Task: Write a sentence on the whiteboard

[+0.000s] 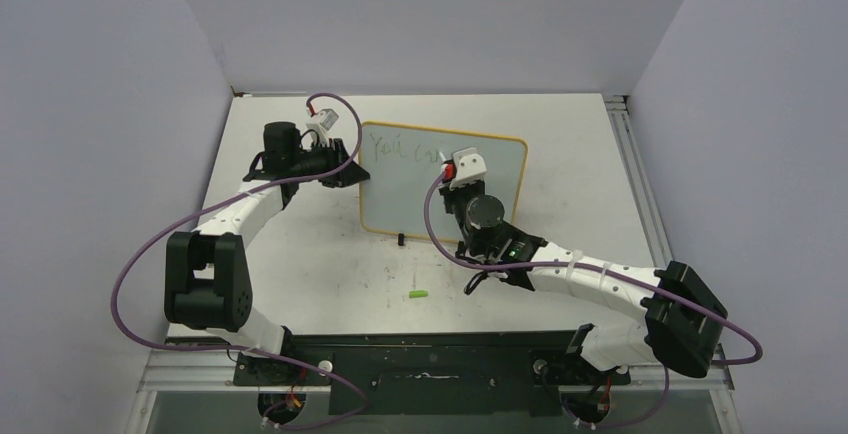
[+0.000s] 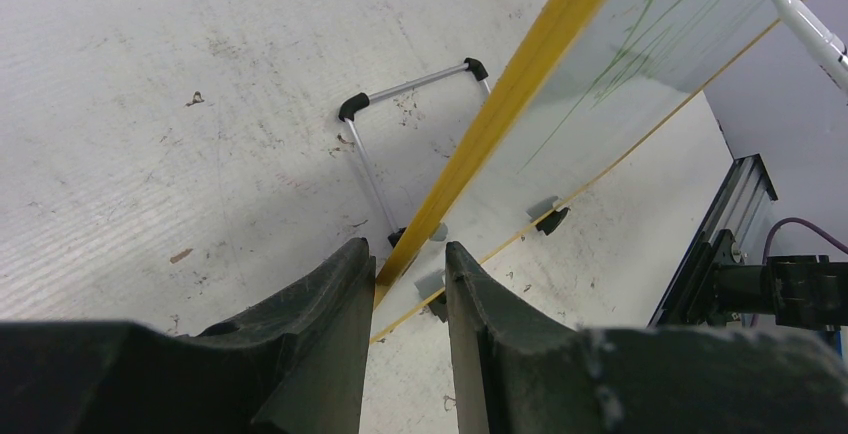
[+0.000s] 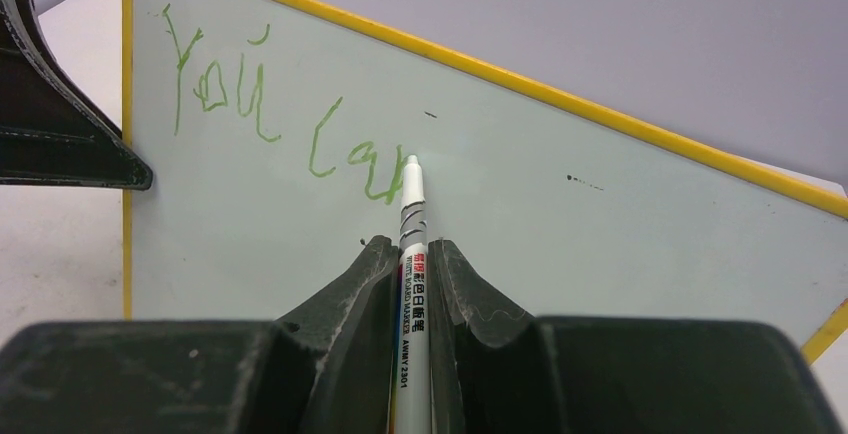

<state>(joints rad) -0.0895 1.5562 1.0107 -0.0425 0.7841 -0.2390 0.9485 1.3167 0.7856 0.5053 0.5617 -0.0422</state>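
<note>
- The left gripper (image 2: 405,254) is clamped on the yellow edge of the whiteboard (image 2: 580,124).
- The right gripper (image 3: 410,249) squeezes the marker (image 3: 412,204).
- The sentence (image 3: 262,104) shows "You" and part of word 2; more is left.

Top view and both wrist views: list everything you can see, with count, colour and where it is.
whiteboard: one, pale grey-white with a yellow frame, standing mid-table
sentence: one unfinished line, green, top left of the board, reading roughly "You ca"
marker: one, white, tip at the last letter
green piece: one, small, on the table in front of the board
wire stand: one, silver with black ends, behind the board
table: one, white, scuffed
left gripper: one, black, closed on the board's left frame
right gripper: one, black, closed on the marker
</note>
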